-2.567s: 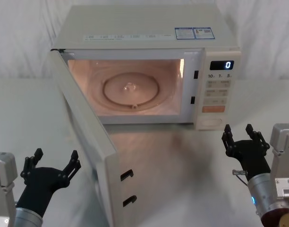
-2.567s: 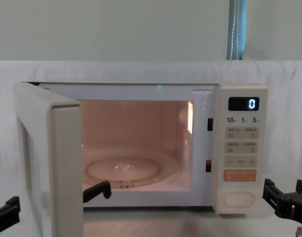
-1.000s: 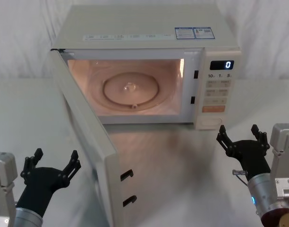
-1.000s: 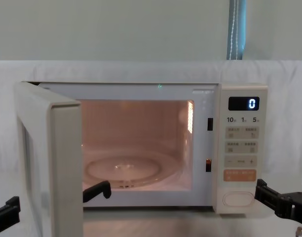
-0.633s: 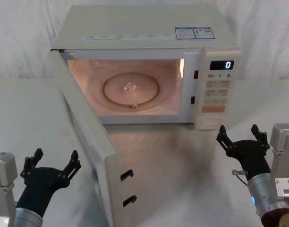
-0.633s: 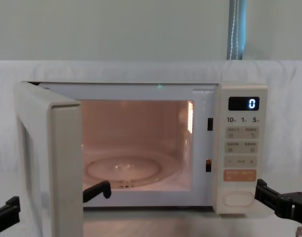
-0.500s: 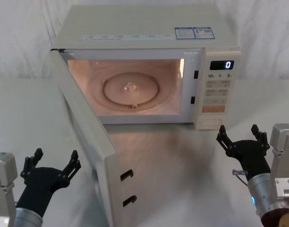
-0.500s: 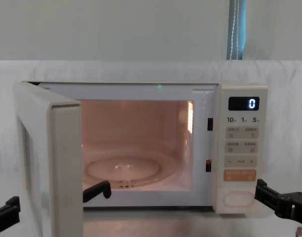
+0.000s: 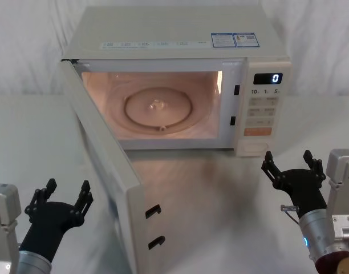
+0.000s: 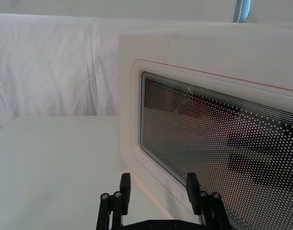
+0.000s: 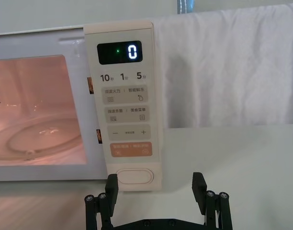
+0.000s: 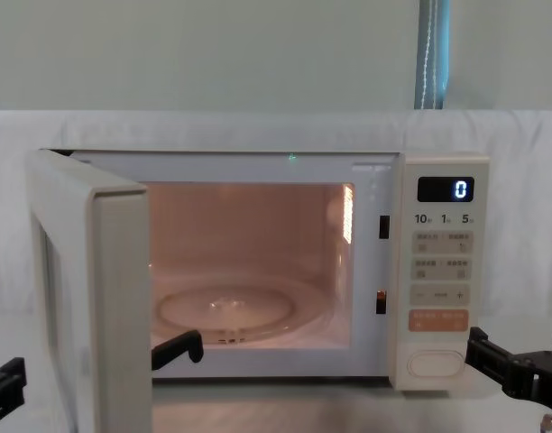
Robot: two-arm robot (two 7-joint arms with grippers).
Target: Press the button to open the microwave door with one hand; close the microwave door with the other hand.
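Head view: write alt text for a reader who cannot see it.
A cream microwave sits with its microwave door swung wide open and the cavity lit. The left gripper waits outside the door; the right gripper hovers before the button, jaws open.

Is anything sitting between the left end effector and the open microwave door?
Nothing visible. The left end effector, open, sits just left of the microwave door, facing its outer window side, with bare table between them.
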